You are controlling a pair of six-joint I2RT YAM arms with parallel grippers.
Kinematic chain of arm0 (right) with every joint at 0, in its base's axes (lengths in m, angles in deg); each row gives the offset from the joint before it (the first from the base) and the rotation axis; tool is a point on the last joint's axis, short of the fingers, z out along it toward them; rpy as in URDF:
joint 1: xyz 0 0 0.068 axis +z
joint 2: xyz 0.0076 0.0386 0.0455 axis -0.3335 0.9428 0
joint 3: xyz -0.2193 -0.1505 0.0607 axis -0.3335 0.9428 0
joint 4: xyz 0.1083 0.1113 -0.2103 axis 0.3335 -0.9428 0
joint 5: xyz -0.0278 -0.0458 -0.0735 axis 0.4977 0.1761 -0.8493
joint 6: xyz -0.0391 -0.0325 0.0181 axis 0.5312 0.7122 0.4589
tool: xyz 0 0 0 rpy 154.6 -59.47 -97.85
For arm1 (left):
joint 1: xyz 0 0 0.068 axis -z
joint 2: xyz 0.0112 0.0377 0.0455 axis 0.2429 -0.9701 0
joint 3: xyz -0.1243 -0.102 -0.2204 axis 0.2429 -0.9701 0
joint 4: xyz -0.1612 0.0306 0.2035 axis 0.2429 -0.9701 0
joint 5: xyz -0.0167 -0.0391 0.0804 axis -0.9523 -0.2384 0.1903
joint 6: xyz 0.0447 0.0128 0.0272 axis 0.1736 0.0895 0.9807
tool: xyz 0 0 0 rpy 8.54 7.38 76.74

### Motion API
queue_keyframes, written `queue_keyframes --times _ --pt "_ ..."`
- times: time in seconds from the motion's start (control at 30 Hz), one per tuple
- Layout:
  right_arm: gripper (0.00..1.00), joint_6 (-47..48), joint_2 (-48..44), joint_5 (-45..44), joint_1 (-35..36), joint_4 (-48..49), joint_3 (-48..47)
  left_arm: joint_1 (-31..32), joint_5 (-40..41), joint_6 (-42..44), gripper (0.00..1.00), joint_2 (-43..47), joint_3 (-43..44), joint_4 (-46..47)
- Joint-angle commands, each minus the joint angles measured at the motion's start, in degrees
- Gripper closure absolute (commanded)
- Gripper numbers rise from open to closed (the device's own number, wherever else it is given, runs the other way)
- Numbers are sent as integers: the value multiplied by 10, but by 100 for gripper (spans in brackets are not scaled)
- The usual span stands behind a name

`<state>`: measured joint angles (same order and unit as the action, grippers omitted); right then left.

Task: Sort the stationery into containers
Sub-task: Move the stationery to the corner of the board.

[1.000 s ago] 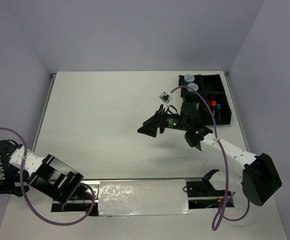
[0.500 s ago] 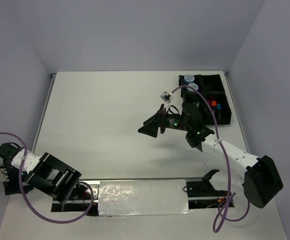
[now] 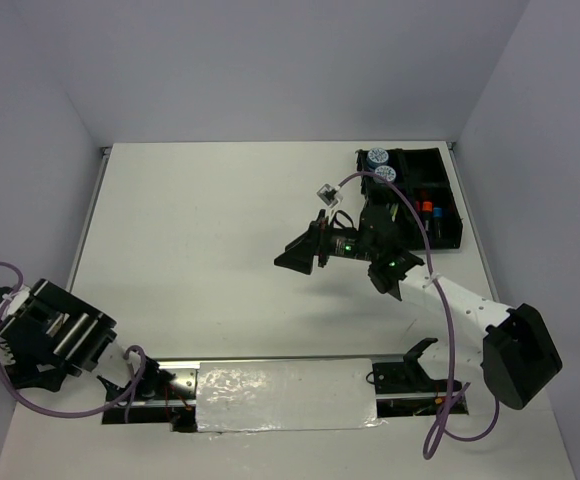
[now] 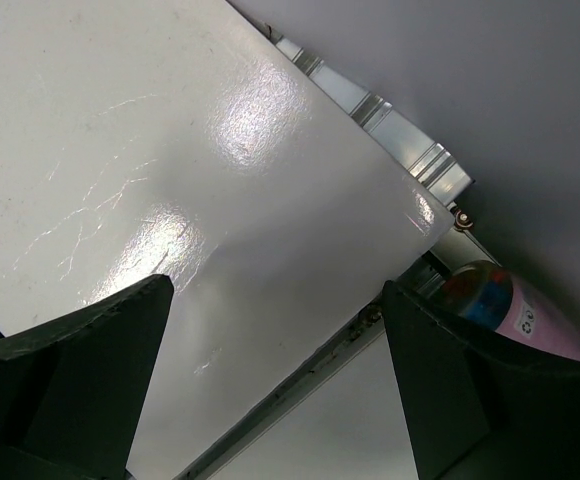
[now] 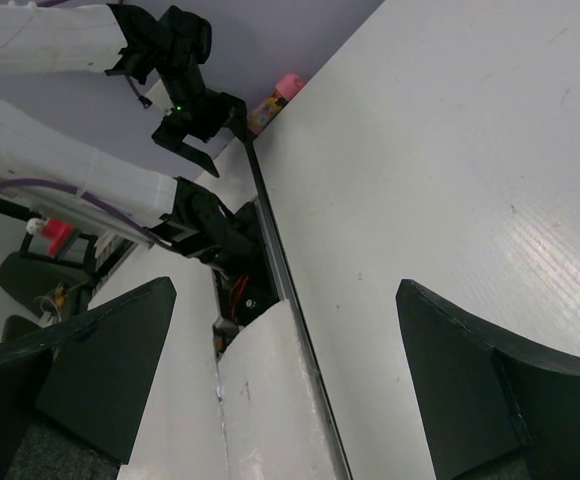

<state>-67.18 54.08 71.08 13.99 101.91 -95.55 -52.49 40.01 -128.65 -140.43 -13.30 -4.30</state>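
Note:
The black organiser tray (image 3: 450, 232) stands at the far right of the table. It holds two blue-white patterned tubs (image 3: 375, 157) and short highlighters, among them an orange-capped one (image 3: 427, 208) and a blue-capped one (image 3: 440, 213). My right gripper (image 3: 292, 258) (image 5: 285, 380) hangs open and empty over the table's middle, left of the tray. At the near left edge, my left gripper (image 3: 10, 340) (image 4: 275, 380) is also open and empty. A pink bottle (image 4: 490, 300) (image 5: 278, 97) lies beyond the table's corner by the wall, partly hidden behind my left gripper's right finger.
A metal rail (image 3: 285, 362) runs along the near edge between the arm bases. Purple cables (image 3: 452, 330) loop off both arms. Grey walls close in the table at the back and on both sides.
My left arm has dipped and turned at the table's near left edge. The right arm has barely moved.

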Motion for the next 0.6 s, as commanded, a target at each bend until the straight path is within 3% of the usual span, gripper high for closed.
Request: queue_keyframes --times 0.0,0.23,0.57 --pt "0 0 7 12 -3 33 -11 -9 -13 46 1 -9 13 54" --pt "0 7 -13 5 -3 25 -6 -3 -92 128 1 34 -38 196" --pt "0 59 -71 -21 -3 -57 -25 54 -155 207 1 -11 -11 273"
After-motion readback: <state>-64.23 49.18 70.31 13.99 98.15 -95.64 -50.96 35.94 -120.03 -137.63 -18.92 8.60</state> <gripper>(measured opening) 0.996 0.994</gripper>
